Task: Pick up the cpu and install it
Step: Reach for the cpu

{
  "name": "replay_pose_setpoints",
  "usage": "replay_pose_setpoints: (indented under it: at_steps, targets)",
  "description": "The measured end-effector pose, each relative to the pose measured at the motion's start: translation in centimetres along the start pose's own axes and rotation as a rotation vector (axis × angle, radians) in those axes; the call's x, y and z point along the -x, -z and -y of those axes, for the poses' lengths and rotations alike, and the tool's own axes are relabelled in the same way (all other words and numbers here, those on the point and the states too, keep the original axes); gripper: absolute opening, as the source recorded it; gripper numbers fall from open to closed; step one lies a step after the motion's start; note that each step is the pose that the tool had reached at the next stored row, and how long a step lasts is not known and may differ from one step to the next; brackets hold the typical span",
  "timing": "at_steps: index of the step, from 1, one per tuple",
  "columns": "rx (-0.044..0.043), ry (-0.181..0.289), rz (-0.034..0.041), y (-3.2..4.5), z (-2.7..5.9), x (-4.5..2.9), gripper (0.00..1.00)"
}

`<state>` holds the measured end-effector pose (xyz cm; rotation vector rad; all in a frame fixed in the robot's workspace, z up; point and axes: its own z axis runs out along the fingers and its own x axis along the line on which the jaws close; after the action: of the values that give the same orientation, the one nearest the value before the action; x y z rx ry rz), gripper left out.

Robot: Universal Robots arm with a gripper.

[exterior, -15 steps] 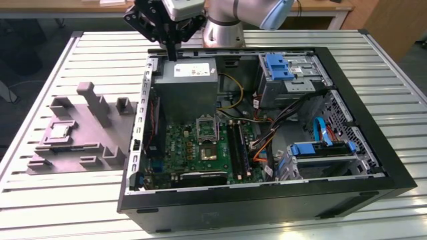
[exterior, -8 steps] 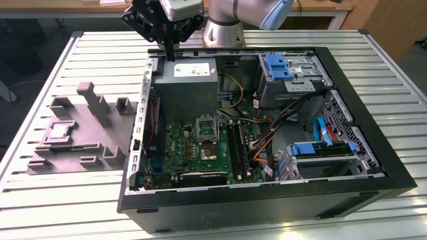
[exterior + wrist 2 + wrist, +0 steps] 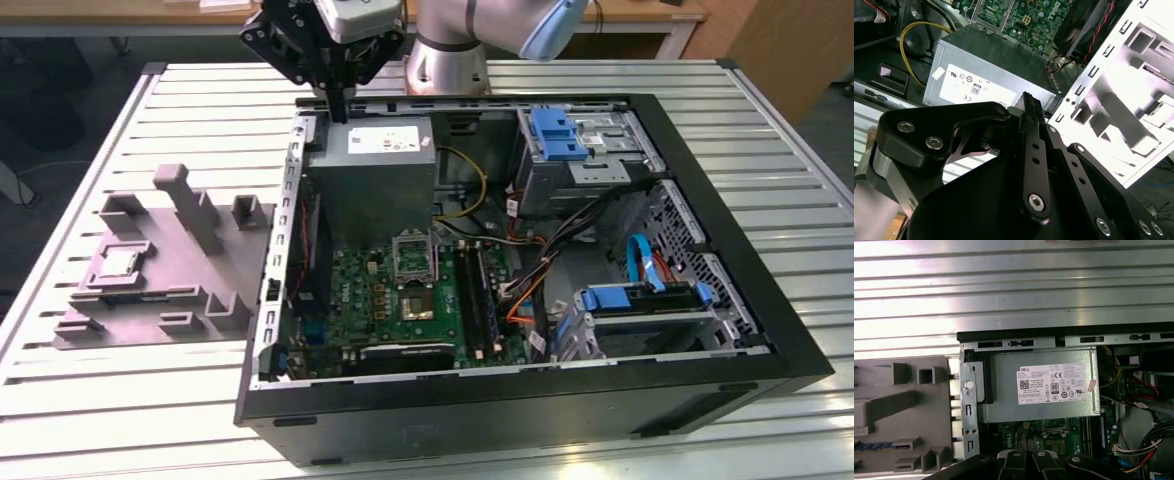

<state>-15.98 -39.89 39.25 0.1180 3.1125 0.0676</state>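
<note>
Grey plastic forms the holder (image 3: 160,270) that is set on the slatted metal worktop (image 3: 134,420), just beside the open computer case (image 3: 534,415) on the exterior view's left. The cpu (image 3: 119,262) is seen lying flat in a square recess of that holder, well apart from the gripper (image 3: 336,112). The gripper is held above the far edge of the case, over the grey power supply box (image 3: 380,160), with its black fingers (image 3: 1031,130) pointed down. The fingers are pressed together and nothing is held between them. Inside the case a green circuit board (image 3: 387,290) is laid flat, and a brownish square socket (image 3: 416,304) is fixed to it. A yellow cable (image 3: 467,185) is looped beside the power supply box. In the first wrist view the box's white label (image 3: 1054,385) is shown, with the holder's edge (image 3: 904,405) next to the case wall.
</note>
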Motion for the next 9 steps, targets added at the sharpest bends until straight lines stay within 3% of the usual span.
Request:
replay_pose_setpoints:
  at_steps: [9]
  targets:
    - [0.0001,0.000,0.0000,-0.01,0.02,-0.29,0.11]
